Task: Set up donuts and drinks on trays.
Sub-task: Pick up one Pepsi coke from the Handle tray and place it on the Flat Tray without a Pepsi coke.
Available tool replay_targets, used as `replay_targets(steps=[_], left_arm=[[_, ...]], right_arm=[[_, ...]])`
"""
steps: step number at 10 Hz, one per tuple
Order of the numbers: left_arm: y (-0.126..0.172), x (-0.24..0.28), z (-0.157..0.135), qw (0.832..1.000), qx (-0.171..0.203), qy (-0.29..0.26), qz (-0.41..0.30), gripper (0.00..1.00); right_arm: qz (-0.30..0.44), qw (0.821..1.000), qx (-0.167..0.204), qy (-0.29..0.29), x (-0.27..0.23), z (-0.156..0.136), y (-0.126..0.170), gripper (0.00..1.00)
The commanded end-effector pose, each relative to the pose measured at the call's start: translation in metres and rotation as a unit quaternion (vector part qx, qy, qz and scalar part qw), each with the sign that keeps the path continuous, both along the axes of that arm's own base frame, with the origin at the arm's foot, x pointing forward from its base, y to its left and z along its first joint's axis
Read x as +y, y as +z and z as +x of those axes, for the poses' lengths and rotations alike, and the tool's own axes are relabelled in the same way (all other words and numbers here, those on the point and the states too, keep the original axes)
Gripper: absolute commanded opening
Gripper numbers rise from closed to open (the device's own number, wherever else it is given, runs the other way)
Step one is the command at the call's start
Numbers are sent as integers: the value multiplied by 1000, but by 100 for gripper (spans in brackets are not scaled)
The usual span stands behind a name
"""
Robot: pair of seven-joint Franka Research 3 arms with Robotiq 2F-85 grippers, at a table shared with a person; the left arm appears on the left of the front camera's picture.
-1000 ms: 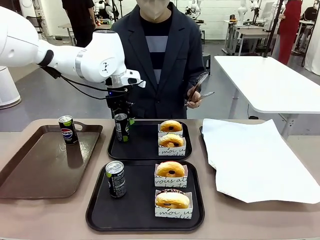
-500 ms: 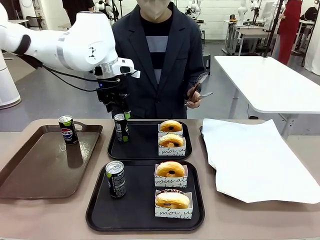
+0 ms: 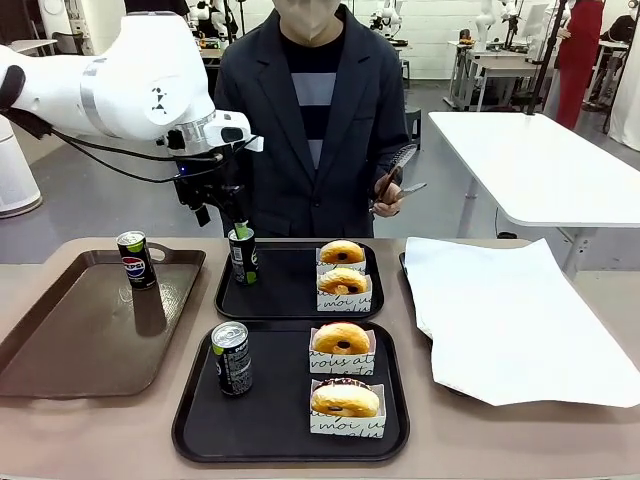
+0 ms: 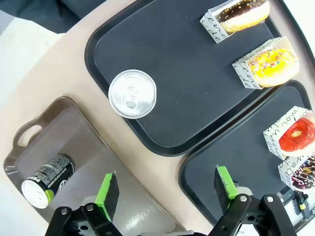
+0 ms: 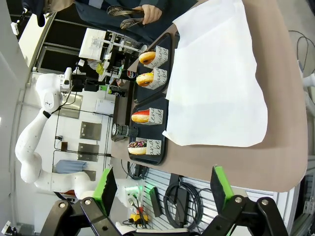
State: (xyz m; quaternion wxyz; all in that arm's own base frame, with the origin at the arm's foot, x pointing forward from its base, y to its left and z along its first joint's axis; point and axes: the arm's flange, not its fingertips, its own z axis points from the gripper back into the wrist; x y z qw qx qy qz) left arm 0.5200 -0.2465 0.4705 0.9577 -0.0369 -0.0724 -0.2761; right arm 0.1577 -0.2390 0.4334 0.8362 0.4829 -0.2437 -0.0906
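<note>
Standing upright on the far black tray (image 3: 290, 300) is a slim black can (image 3: 242, 255), near that tray's left edge. The left claw (image 3: 226, 214) hangs just above the can, wide open and holding nothing. From the left wrist camera the can's silver top (image 4: 132, 93) sits up ahead of the two green pads (image 4: 107, 194), with clear space all round it.

I think the step in hand is letting go and backing off. To do it well, the arm should lift straight up, so the fingers do not bump the can and tip it over.

Two donuts (image 3: 343, 268) in white paper holders share the far tray, one behind the other. The near black tray (image 3: 280, 440) has the second can (image 3: 232, 358) on its left and two more donuts (image 3: 343, 382) on its right. A brown tray (image 3: 60, 370) to the left holds a blue-logo can (image 3: 135, 259). White paper (image 3: 510, 320) covers something on the right of the table (image 3: 520, 440).

The right claw (image 5: 162, 189) is also open and empty, looking down over the table's edge. Both trays look all set to me.
</note>
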Motion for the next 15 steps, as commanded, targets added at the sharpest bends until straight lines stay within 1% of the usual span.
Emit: replay_targets(steps=[1,5,6,7,8,9,10,11,12,13,14,15], left_arm=[[-2,-5,7,1000,-2,-9,3,100],[-2,-5,7,1000,-2,-9,3,100],[-5,-5,4,1000,4,-3,-1,100],[10,26,-1,1000,7,17,-12,100],[18,49,-13,999,3,29,-18,100],[26,73,-34,999,2,47,-27,100],[26,98,-51,997,-9,72,-29,100],[23,125,-61,995,-1,91,-38,100],[22,140,-64,994,9,106,-33,100],[19,153,-62,992,16,123,-14,100],[18,156,-62,991,7,134,5,100],[24,150,-62,993,8,118,-24,100]], right_arm=[[11,1000,-19,-1,0,3,3,100],[11,1000,-19,-1,0,3,3,100],[11,1000,-19,-1,0,3,3,100],[11,1000,-19,-1,0,3,3,100],[11,1000,-19,-1,0,3,3,100],[11,1000,-19,-1,0,3,3,100],[11,1000,-19,-1,0,3,3,100],[11,1000,-19,-1,0,3,3,100],[11,1000,-19,-1,0,3,3,100],[11,1000,-19,-1,0,3,3,100],[11,1000,-19,-1,0,3,3,100],[11,1000,-19,-1,0,3,3,100]])
